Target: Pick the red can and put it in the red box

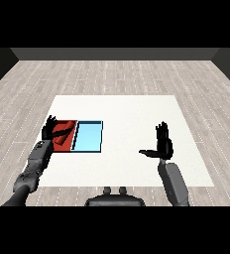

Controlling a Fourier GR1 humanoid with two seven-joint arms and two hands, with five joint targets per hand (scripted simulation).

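Note:
The red can (63, 134) lies tilted on its side inside the red tray (66, 147), at the table's left. My left hand (49, 130) is over the tray's left edge, right beside the can. Its fingers point straight up and away, and none curl round the can. My right hand (162, 143) hovers over the white table right of centre, far from both trays. It is open, with the fingers upright and the thumb stretched out to the left.
The light blue tray (88, 138) lies flush against the red tray's right side and holds nothing. The white table (137, 109) spreads wide between the trays and my right hand. Grey wooden floor surrounds the table.

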